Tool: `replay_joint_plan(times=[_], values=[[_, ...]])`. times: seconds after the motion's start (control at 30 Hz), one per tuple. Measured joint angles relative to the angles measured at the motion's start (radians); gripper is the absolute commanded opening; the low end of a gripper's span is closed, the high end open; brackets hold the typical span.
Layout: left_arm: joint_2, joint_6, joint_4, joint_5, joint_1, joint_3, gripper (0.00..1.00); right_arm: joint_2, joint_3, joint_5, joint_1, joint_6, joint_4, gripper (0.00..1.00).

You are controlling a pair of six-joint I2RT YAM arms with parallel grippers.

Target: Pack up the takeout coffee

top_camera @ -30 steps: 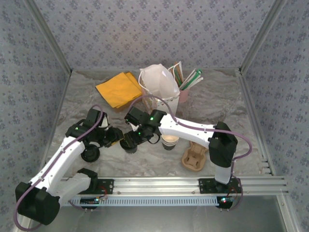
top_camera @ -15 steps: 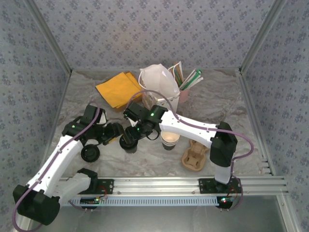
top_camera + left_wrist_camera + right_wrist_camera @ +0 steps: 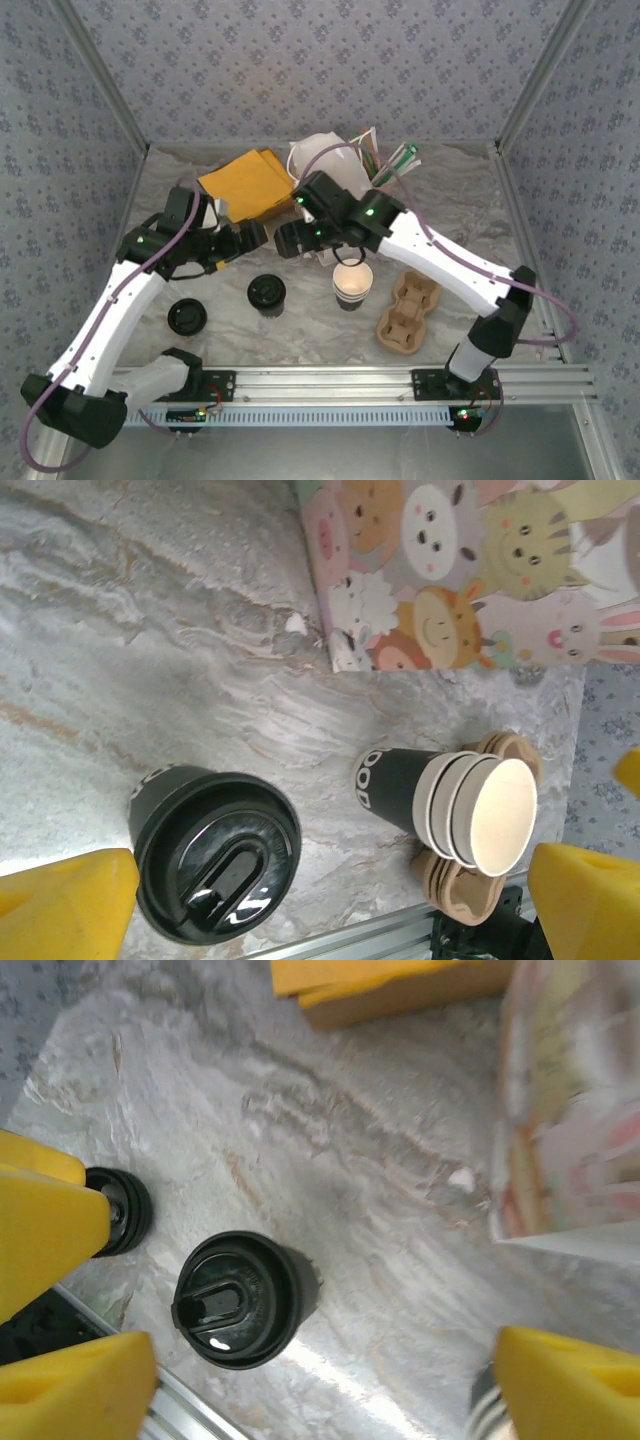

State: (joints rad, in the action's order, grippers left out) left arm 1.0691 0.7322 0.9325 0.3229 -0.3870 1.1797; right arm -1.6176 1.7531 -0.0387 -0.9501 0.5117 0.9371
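The takeout coffee (image 3: pixel 352 283) is a black cup with a black lid, standing upright at centre table; it also appears in the left wrist view (image 3: pixel 470 805). Right of it stands a stack of empty paper cups. My left gripper (image 3: pixel 245 238) (image 3: pixel 325 905) hangs open, above and behind the lidded cup. My right gripper (image 3: pixel 290 240) (image 3: pixel 320 1380) is open too, just behind that cup and left of the paper cups. Nothing is between either pair of fingers.
A loose black lid (image 3: pixel 187 317) (image 3: pixel 125 1210) lies front left. A brown cardboard carrier (image 3: pixel 405 315) (image 3: pixel 470 895) sits right of the paper cups. At the back stand a white cartoon-print bag (image 3: pixel 330 175) (image 3: pixel 450 570), yellow napkins (image 3: pixel 245 185) and a pink cup with straws (image 3: pixel 385 175).
Both grippers have opened, let go of the lidded cup, and lifted away toward the back. The lidded cup stays standing where it was.
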Motion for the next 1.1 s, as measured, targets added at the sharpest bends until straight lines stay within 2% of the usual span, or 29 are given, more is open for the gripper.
replay_joint_plan(times=[0.5, 0.67, 0.83, 0.9, 0.97, 1.1], values=[[0.183, -0.061, -0.004, -0.075, -0.081, 0.233, 1.00, 0.160, 0.004, -0.072, 0.184, -0.005, 0.070, 1.00], [0.217, -0.071, -0.017, -0.084, -0.093, 0.256, 1.00, 0.220, -0.013, -0.040, 0.323, 0.005, 0.079, 1.00], [0.259, -0.080, -0.026, -0.084, -0.143, 0.291, 1.00, 0.376, -0.188, 0.016, 0.497, 0.071, 0.081, 0.86], [0.277, -0.085, -0.039, -0.085, -0.174, 0.304, 1.00, 0.460, -0.297, 0.036, 0.549, 0.105, 0.093, 0.77], [0.293, -0.089, -0.048, -0.092, -0.208, 0.312, 1.00, 0.536, -0.394, 0.053, 0.581, 0.136, 0.111, 0.68], [0.317, -0.097, -0.057, -0.100, -0.264, 0.314, 1.00, 0.687, -0.589, 0.076, 0.619, 0.193, 0.179, 0.57]])
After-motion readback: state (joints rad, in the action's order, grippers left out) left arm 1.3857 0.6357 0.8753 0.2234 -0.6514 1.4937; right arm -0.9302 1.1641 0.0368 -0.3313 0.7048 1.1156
